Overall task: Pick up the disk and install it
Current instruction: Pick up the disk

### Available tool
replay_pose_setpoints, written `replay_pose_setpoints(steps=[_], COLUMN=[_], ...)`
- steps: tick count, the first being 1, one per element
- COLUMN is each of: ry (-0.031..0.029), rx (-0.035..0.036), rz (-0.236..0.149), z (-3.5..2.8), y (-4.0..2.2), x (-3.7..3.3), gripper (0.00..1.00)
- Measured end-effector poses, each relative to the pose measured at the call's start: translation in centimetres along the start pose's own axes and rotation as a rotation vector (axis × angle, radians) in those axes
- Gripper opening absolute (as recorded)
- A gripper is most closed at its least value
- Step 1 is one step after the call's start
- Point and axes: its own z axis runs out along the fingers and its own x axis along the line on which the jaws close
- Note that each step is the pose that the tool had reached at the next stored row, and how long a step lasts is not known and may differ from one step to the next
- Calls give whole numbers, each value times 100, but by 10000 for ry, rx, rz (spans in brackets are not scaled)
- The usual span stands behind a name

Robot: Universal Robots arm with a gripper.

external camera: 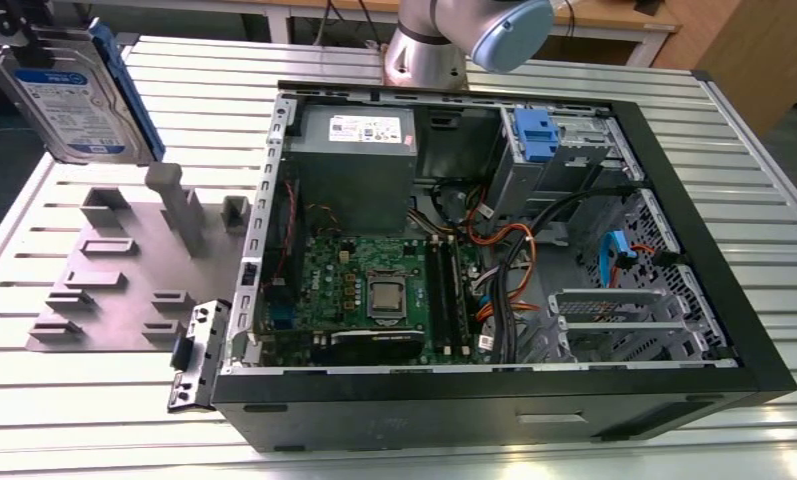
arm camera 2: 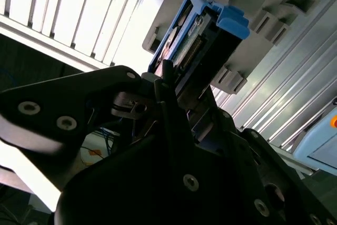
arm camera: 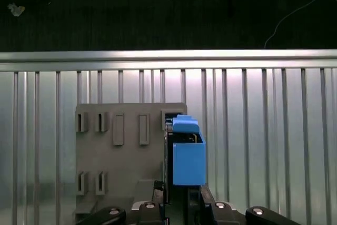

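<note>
Item: the disk (external camera: 75, 100), a silver hard drive in a blue plastic frame.
- Position: held upright in the air at the exterior view's far left, over the slatted metal table (external camera: 745, 130). It is above the grey slotted fixture plate (external camera: 118, 285) and well apart from the open computer case (external camera: 758, 365).
- Relation to claw: the gripper (arm camera: 178, 196) is clamped on the disk. In both wrist views the black fingers (arm camera 2: 164, 80) press on its two flat sides, and the blue frame end sticks out beyond the fingertips towards the fixture plate.
- Markings: a white-and-blue label covers the face turned to the exterior view. Its print is too small to make out.

Item: computer case, side panel off, lying flat.
- Contents: a grey power supply (external camera: 355, 150) with a white sticker whose text cannot be made out, a green motherboard (external camera: 371, 285), a blue latch (external camera: 538, 135) at the drive bay, and orange and blue cables.
</note>
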Motion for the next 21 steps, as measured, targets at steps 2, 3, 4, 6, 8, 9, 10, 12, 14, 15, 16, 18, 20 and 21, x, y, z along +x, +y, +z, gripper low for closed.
replay_pose_setpoints(steps=[2,3,4,6,8,9,10,12,14,15,16,18,20,21], ry=[1,1,1,1,1,1,1,2,3,2,2,1,1,1], rx=[-1,-1,-1,-2,-1,-1,-1,-3,-4,-3,-2,-2,-1,-1], rz=[0,0,0,0,0,1,0,0,1,1,0,0,0,0], z=[-17,-32,-33,-34,-34,-34,-35,-38,-53,-65,-80,-122,-168,-186], y=[0,0,0,0,0,0,0,1,1,1,1,2,3,4], x=[-1,-1,-1,-1,-1,-1,-1,-1,-2,-3,-3,-5,-6,-7], gripper=[35,35,35,35,35,35,35,35,35,35,35,35,35,35])
